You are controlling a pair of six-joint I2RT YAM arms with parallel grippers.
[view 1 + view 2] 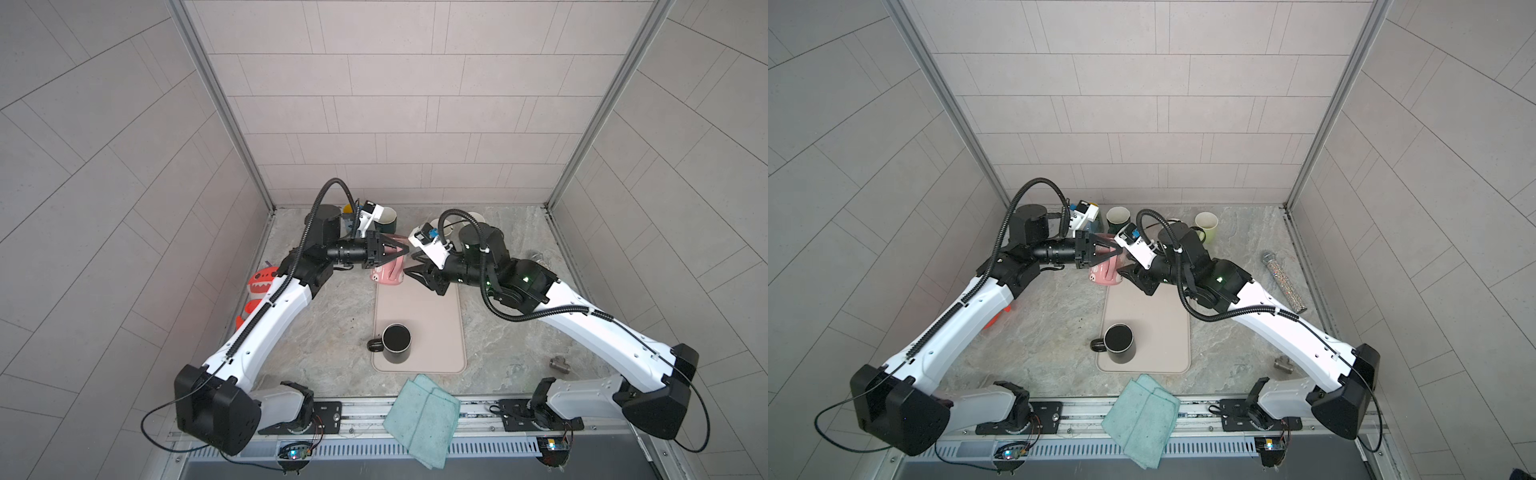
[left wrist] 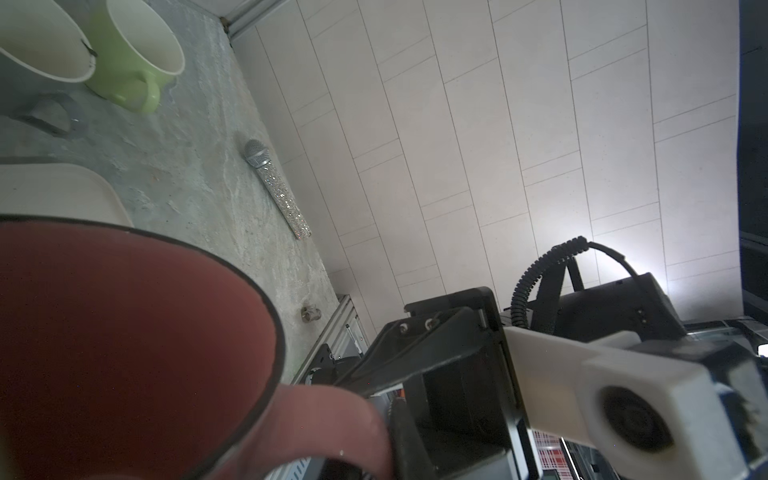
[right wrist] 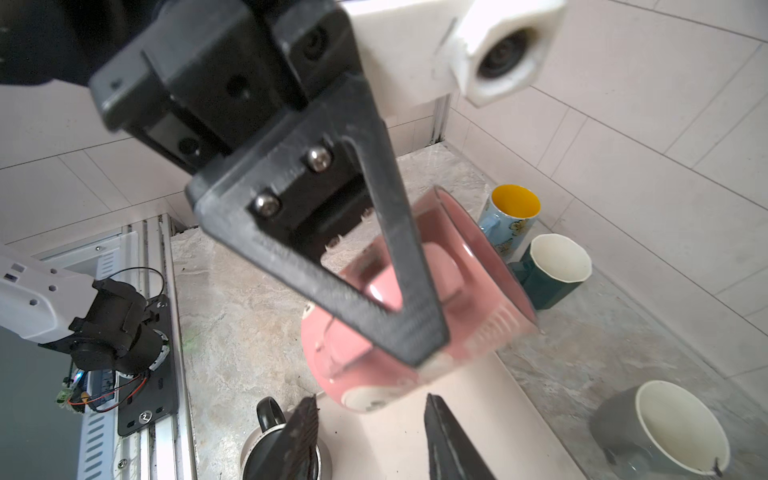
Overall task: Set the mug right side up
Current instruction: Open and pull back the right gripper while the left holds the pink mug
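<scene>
Black mug (image 1: 397, 343) upright on beige mat (image 1: 432, 316); teal cloth (image 1: 422, 419) near.

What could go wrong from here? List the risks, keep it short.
1. The left gripper pinches only the handle of the tilted pink mug; it may slip.
2. The open right gripper sits close beside the mug and may knock it.
3. The dark green mug stands close behind; a swing could hit it.

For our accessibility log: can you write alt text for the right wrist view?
The left gripper clamps the handle of a tilted pink mug by a beige mat. The right gripper hangs open close by. A blue mug, green mug and grey mug stand beyond.
</scene>
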